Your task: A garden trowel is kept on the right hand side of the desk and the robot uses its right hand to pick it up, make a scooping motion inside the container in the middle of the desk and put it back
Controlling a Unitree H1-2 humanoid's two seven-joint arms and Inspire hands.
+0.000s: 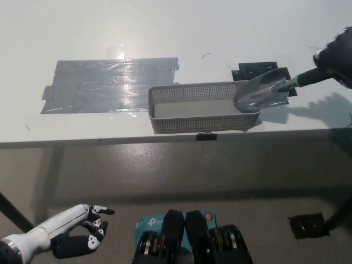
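Garden trowel (263,91): silver blade, green-black handle gripped in right robot hand (336,55). Blade is tilted over the grey mesh container (198,123), at the end nearest that hand.

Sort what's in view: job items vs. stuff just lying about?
Job:
- trowel, held by the right hand, blade at the basket's right end
- basket
- desk

Lying about:
- grey tape patch
- black tape patch
- left hand, resting low, off the desk
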